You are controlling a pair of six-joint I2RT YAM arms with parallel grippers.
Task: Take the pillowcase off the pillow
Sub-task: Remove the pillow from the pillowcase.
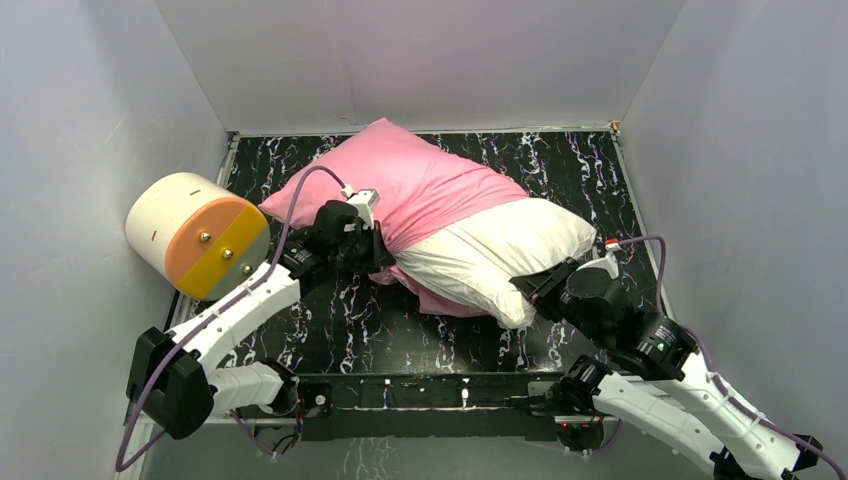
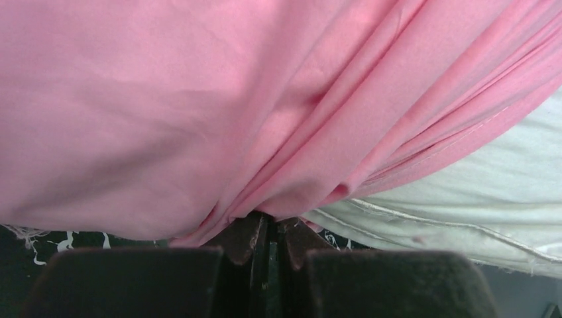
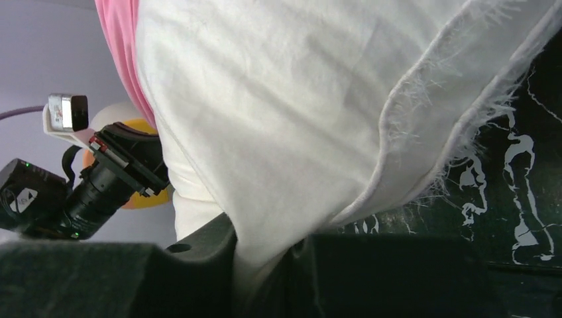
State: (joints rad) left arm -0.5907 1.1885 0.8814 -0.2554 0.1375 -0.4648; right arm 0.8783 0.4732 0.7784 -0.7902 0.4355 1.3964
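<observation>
We saw the left fingers (image 2: 242, 237) clenched tightly on a gathered fold of the pink pillowcase (image 1: 410, 185), at its near edge. The right fingers (image 3: 199, 258) were almost closed, with the cloth of the white pillow (image 1: 500, 255) pinched between them. The pillowcase covered only the far left half of the pillow, which lay on the black marbled counter (image 1: 400, 330).

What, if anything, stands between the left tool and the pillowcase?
Nothing visible does. The left tool is shut directly on a bunched fold of the pillowcase, beside the exposed white pillow.
</observation>
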